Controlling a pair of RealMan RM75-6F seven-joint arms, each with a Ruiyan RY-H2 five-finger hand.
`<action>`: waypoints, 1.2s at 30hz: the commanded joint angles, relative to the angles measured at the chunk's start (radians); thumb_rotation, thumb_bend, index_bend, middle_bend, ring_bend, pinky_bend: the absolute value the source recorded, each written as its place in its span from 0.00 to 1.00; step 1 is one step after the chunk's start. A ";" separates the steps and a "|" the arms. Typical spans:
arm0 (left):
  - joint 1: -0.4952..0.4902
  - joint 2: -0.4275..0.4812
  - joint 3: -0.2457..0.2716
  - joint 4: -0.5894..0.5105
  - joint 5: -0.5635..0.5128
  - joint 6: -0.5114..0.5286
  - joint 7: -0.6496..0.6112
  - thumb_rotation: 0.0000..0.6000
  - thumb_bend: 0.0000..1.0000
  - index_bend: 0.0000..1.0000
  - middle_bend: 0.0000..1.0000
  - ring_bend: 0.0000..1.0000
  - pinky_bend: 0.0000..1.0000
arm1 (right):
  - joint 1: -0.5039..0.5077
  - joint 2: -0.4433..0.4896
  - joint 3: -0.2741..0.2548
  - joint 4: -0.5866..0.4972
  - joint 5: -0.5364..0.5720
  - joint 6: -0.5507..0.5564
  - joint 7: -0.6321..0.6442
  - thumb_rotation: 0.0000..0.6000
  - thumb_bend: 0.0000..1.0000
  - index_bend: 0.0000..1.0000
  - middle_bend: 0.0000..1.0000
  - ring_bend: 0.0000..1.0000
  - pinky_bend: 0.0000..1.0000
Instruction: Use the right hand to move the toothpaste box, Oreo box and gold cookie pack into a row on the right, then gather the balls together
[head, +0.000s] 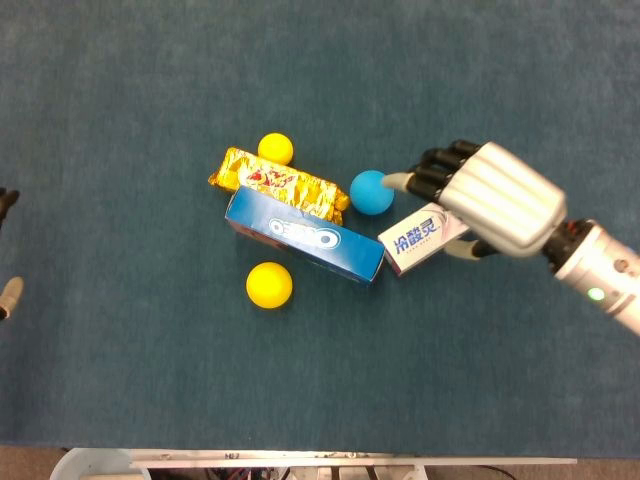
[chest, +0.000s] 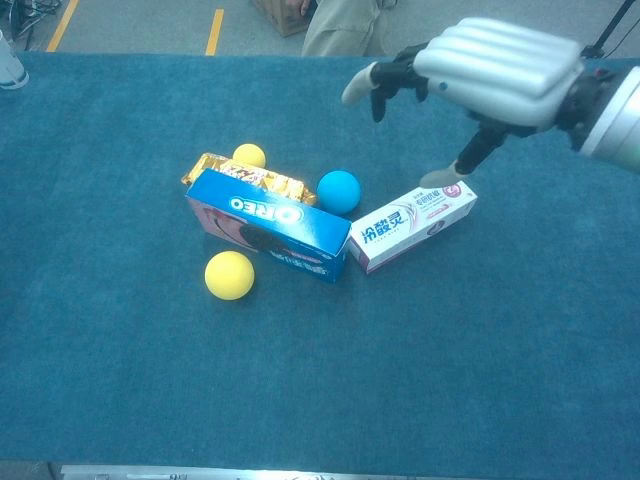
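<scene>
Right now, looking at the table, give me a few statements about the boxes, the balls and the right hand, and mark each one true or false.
1. The right hand is over the toothpaste box, fingers spread, holding nothing. True.
2. The Oreo box sits between the gold cookie pack and the large yellow ball. True.
3. The blue ball lies inside the Oreo box. False: it lies on the blue cloth, beside the toothpaste box.
4. There are three blue balls. False: one is blue and two are yellow, with the small yellow ball behind the gold cookie pack.
</scene>
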 joint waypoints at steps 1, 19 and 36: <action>-0.003 -0.002 0.002 -0.002 0.006 -0.002 0.001 1.00 0.31 0.07 0.12 0.03 0.07 | 0.011 -0.045 0.007 -0.024 0.027 -0.021 -0.064 1.00 0.00 0.22 0.38 0.29 0.40; 0.018 -0.002 0.017 -0.005 -0.003 0.018 -0.001 1.00 0.31 0.07 0.12 0.03 0.07 | 0.106 -0.137 -0.055 0.045 -0.078 -0.177 -0.032 1.00 0.00 0.22 0.38 0.18 0.28; 0.026 -0.005 0.024 0.001 -0.001 0.026 -0.009 1.00 0.31 0.07 0.12 0.03 0.07 | 0.118 -0.218 -0.098 0.114 -0.063 -0.227 -0.109 1.00 0.00 0.22 0.38 0.15 0.24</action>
